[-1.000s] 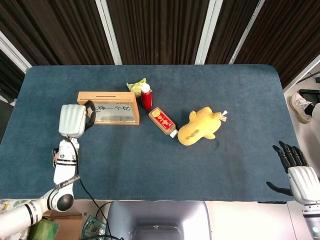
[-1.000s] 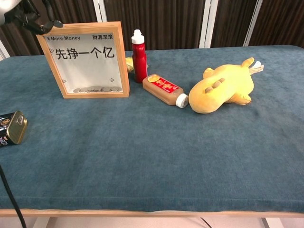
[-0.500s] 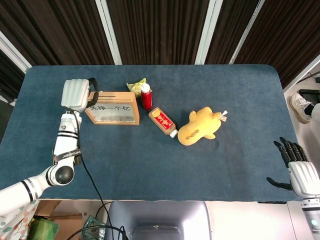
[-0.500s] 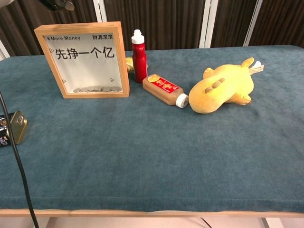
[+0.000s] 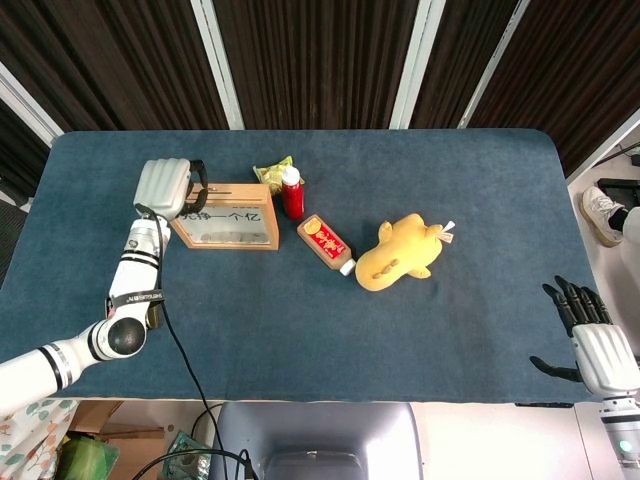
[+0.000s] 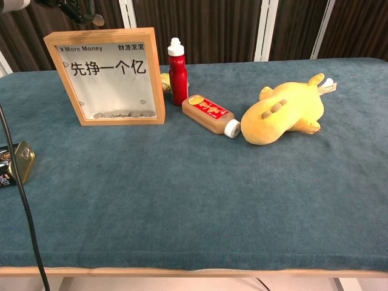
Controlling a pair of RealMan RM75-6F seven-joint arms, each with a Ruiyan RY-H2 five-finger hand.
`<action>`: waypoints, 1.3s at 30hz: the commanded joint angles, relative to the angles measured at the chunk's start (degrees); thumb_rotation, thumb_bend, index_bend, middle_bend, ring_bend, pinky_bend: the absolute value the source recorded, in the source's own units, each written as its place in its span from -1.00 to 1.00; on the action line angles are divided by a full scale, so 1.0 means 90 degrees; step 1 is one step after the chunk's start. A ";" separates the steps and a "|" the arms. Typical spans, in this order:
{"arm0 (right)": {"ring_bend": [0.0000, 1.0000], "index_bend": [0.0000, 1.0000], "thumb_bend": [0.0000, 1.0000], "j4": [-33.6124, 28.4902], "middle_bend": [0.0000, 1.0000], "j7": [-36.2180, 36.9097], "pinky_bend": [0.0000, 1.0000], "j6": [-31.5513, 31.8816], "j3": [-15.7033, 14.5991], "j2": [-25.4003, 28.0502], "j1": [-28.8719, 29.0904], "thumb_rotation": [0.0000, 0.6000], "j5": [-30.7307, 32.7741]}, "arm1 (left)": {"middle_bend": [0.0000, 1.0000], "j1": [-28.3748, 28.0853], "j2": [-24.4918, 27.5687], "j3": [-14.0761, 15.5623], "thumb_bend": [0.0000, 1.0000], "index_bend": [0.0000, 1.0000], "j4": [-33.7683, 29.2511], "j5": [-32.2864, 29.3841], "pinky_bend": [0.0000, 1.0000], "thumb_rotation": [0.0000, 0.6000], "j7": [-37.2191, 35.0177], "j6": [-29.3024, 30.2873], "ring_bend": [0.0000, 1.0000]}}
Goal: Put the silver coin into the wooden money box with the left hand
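Observation:
The wooden money box (image 5: 222,216) stands upright at the table's left, its glass front with printed characters facing me (image 6: 106,76); several coins lie at its bottom. My left hand (image 5: 168,187) hovers over the box's left top end. In the chest view its dark fingertips (image 6: 74,8) pinch a small silver coin (image 6: 97,20) just above the box's top edge. The slot (image 5: 220,187) runs along the top, to the right of the hand. My right hand (image 5: 590,335) hangs with fingers spread off the table's front right corner, holding nothing.
A red bottle (image 5: 292,192) and a green snack packet (image 5: 272,172) stand right of the box. A brown sauce bottle (image 5: 326,243) and a yellow plush duck (image 5: 400,252) lie mid-table. A tin can (image 6: 17,162) sits at the left edge.
My left hand rose from beside the box's left end and moved right over its top, carrying the coin. The right hand barely shifted.

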 commanded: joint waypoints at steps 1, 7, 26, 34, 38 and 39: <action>-1.00 -1.00 -0.60 0.0004 -1.00 0.0021 -1.00 0.0009 0.0006 0.0004 -0.0004 1.00 0.0013 | 1.00 -0.0088 0.0053 0.0101 0.16 0.50 -0.0001 -0.0121 1.00 1.00 -0.0030 0.0024 1.00; -1.00 -1.00 -0.60 0.0013 -1.00 0.0062 -1.00 0.0076 -0.0003 0.0017 -0.0025 1.00 -0.0036 | 1.00 -0.0248 0.0075 0.0256 0.16 0.50 0.0043 -0.0310 1.00 1.00 -0.0082 0.0038 1.00; -1.00 -1.00 -0.60 0.0030 -1.00 0.0161 -1.00 0.0174 -0.0007 0.0059 -0.0072 1.00 -0.0056 | 1.00 -0.0596 0.0130 0.0695 0.14 0.50 0.0181 -0.0785 1.00 1.00 -0.0175 0.0019 1.00; -1.00 -1.00 -0.60 -0.0009 -1.00 0.0163 -1.00 0.0195 -0.0011 0.0083 -0.0092 1.00 -0.0046 | 1.00 -0.0697 0.0140 0.0817 0.13 0.50 0.0295 -0.0939 1.00 1.00 -0.0217 -0.0021 1.00; -1.00 -1.00 -0.60 -0.0025 -1.00 0.0158 -1.00 0.0194 -0.0013 0.0094 -0.0098 1.00 -0.0041 | 1.00 -0.0708 0.0154 0.0854 0.12 0.43 0.0349 -0.0938 1.00 1.00 -0.0306 -0.0017 1.00; -1.00 -1.00 -0.60 -0.0023 -1.00 0.0159 -1.00 0.0179 -0.0014 0.0099 -0.0093 1.00 -0.0037 | 1.00 -0.0706 0.0166 0.0870 0.12 0.35 0.0349 -0.0934 1.00 1.00 -0.0324 -0.0034 1.00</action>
